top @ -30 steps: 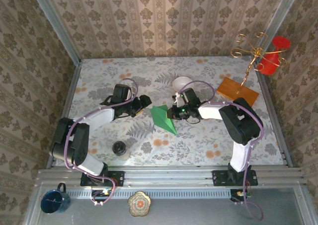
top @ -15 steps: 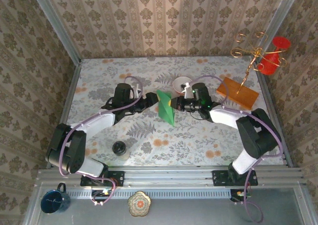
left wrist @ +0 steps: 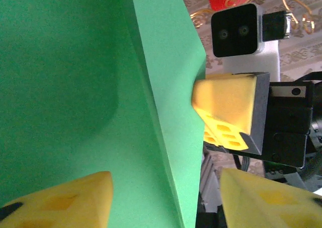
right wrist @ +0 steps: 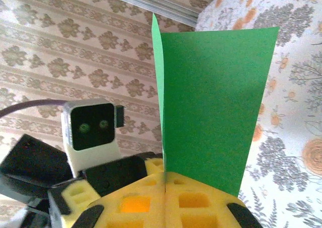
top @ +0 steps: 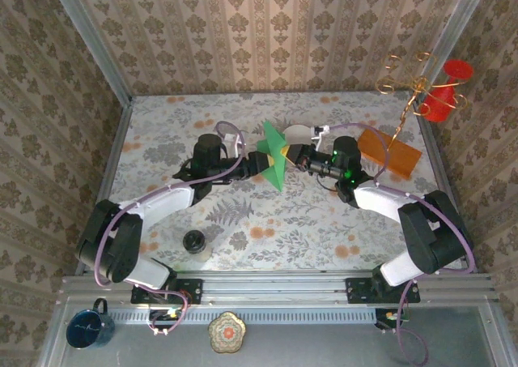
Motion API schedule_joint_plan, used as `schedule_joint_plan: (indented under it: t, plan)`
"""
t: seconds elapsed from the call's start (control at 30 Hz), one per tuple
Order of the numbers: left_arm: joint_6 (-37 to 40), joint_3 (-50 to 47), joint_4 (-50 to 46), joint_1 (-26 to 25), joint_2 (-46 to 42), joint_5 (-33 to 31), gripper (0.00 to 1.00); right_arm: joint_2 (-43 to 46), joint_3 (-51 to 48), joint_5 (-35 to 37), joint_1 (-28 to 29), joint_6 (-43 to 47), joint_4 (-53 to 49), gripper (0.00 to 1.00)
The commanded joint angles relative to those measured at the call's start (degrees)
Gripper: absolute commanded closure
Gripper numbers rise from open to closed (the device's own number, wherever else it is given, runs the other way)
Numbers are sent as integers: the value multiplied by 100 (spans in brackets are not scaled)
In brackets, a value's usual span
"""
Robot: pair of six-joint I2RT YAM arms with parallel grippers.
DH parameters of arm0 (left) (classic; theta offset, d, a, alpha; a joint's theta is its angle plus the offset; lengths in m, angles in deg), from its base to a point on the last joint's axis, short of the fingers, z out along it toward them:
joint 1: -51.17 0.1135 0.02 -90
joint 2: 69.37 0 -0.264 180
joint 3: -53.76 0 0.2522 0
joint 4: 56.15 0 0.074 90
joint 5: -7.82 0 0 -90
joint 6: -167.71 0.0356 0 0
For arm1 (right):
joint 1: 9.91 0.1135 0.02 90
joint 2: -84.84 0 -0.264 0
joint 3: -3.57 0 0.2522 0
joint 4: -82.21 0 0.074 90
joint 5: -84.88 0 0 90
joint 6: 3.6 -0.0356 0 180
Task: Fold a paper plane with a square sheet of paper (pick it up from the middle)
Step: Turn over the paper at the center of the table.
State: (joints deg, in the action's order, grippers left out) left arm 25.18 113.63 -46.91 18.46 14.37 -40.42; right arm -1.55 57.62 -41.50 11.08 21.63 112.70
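Big change in the last sec: the paper plane was low by the R gripper tips, and now it's up off the table, standing on edge btwn the two tools. From its own cam, the R gripper is clamped on it, pads pressed together w/ the green fold rising straight out of the tips. The L gripper has come in from the opposite side. Its fingers sit wide apart, w/ the plane's edge running into the gap, not pinched. Both arms have moved higher up, so the white bowl is now just behind R's tips. My read: folding's mostly done and this looks like a hand-over or a crease pinch. L should close before R lets go, else it drops.
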Motion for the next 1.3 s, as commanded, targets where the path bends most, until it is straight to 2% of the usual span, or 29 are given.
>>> schedule_joint_plan:
  t: [0.0,0.43,0.6,0.93,1.1,1.27]
  plan:
    - [-209,201,569,-73,114,301,45,140,-13,-209,-16,-384,554,92]
    - [-284,372,925,-183,181,501,64,43,22,-328,-32,-657,875,91]
    - [-310,381,873,-183,217,461,68,43,22,-340,-47,-659,883,91]
    - [-167,390,735,-182,209,395,80,128,-21,-357,-133,-635,781,82]
    - [-34,408,521,-150,190,320,84,291,-52,-332,-224,-470,427,73]
    - [285,416,-44,-19,63,173,88,628,-124,-25,-413,69,-877,51]
